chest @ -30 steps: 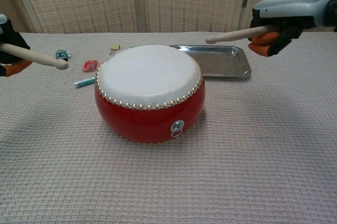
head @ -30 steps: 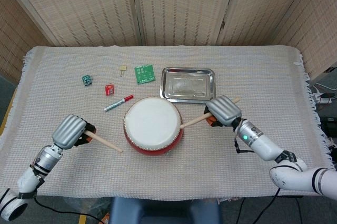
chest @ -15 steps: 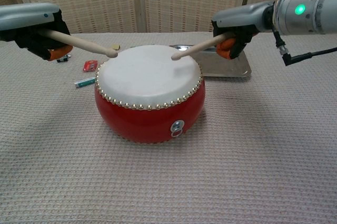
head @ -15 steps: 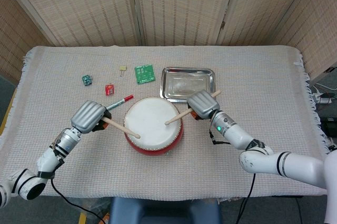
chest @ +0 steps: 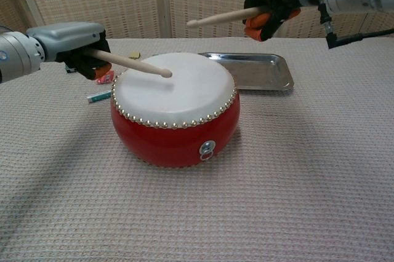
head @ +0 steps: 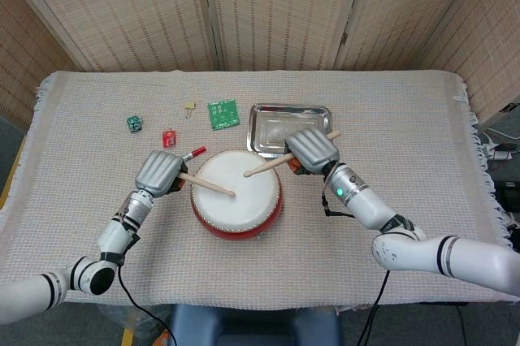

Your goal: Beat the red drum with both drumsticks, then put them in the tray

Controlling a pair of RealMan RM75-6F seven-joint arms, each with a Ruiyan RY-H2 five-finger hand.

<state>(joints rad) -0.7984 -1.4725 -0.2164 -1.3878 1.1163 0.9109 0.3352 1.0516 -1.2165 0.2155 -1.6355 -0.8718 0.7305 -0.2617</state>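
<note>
Since a second ago both arms have swung inward from the drum's flanks, so that each stick now reaches over the skin instead of hanging beside it. On the left, the left hand is wrapped around its stick, whose tip is down at or just above the white skin, near the middle — contact cannot be told for sure. The drum sits mid-surface, with a marker just behind the left hand and a few small bits further back. To the right, the right hand clasps the other stick, raised well clear of the skin in the chest view with its tip pointing inward over the far half. Behind it, just beyond the drum, lies the tray, holding nothing. The beating looks to be under way, the sticks alternating. To do it well, strike the skin near its centre, away from the studded rim, lift one stick clear before the other falls — and keep each grip firm so neither stick twists loose.
</note>
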